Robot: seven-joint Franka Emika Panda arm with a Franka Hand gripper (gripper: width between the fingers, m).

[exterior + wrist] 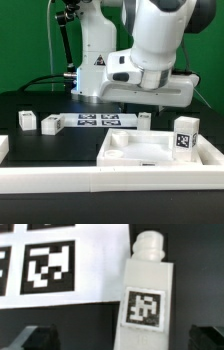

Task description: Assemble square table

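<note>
Wrist view: leg (148, 297) lies flat on the table (196, 286) beside the marker board (60, 263), exterior view's right, hand (122, 336) wide open over it; likely light, stiff, slick, so pinch flat sides mid-body.

Wrist view: leg (148, 286) cut off past tag; marker board (70, 274) partly out of frame; fingertips (32, 338) dark, blurry.

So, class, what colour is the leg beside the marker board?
White leg; best seen in wrist view.
</note>
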